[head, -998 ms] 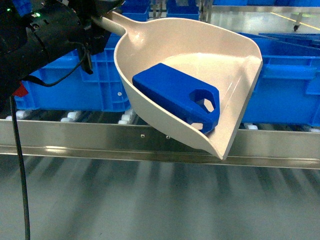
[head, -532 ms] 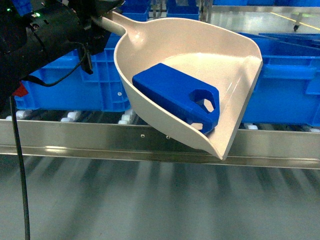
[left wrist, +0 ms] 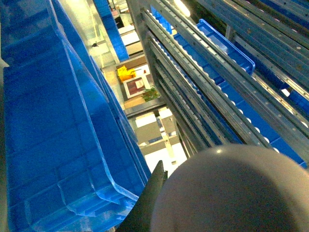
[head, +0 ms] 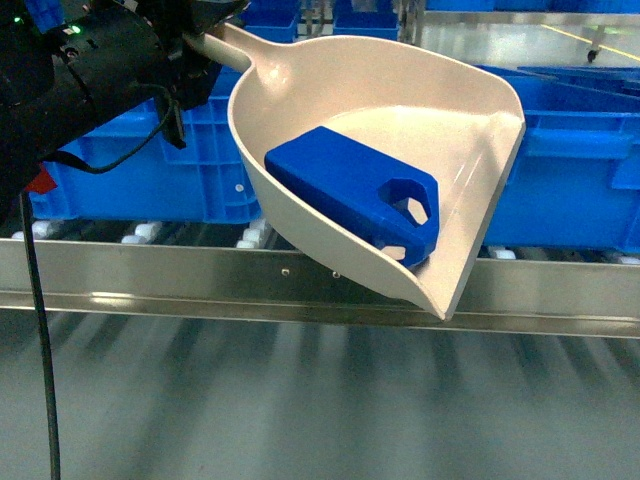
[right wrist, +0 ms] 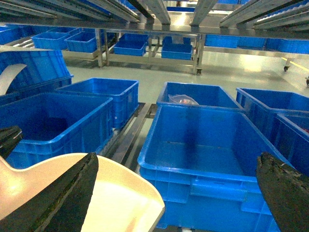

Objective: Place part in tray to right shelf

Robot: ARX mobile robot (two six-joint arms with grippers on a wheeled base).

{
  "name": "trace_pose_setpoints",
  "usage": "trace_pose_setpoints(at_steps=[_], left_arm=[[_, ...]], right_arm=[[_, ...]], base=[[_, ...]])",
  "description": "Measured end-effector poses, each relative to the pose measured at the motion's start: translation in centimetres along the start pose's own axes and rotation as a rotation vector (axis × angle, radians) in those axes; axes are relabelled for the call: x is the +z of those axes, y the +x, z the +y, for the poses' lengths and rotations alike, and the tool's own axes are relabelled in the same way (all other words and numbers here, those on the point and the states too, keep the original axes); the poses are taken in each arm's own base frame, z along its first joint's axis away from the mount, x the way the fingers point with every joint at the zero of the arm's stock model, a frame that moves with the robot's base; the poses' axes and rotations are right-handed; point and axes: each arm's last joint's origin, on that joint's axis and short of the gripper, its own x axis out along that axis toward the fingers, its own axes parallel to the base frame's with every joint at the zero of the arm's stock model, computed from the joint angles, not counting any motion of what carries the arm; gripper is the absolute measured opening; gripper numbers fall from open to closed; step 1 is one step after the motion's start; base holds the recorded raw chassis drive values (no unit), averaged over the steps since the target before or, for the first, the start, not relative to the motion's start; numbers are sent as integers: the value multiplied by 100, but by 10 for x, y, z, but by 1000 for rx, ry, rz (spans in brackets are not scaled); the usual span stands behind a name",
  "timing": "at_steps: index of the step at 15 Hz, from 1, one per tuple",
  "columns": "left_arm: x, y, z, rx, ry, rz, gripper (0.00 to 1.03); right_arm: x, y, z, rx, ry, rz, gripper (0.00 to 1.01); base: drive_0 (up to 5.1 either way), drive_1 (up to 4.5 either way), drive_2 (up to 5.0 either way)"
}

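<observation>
Glossy blue part (head: 352,193) lies in smooth beige tray (head: 400,85), centre frame; left gripper (head: 195,30) clamped on handle; right gripper (right wrist: 176,193) fingers apart, ridged.

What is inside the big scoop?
One blue part lies in the tray, its handle hole toward the open front edge. Nothing else shows in there. The tray floor under the part is covered, so I cannot see it.

Solid blue part (head: 350,195), beige tray (head: 400,90), blue crates (right wrist: 203,145).
</observation>
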Motion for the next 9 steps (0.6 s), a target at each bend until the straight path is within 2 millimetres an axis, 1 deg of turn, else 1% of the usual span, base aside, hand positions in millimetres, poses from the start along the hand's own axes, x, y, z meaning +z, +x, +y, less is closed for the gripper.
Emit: trace_pose_setpoints(at_steps=[8,9], left_arm=[[0,0,1,10,-6,-6,12],[-4,-4,-8,270,-126,-219,12]], right_arm=[[0,0,0,0,0,0,98],[0,0,0,0,0,1,98]], base=[[0,0,0],[0,0,0]])
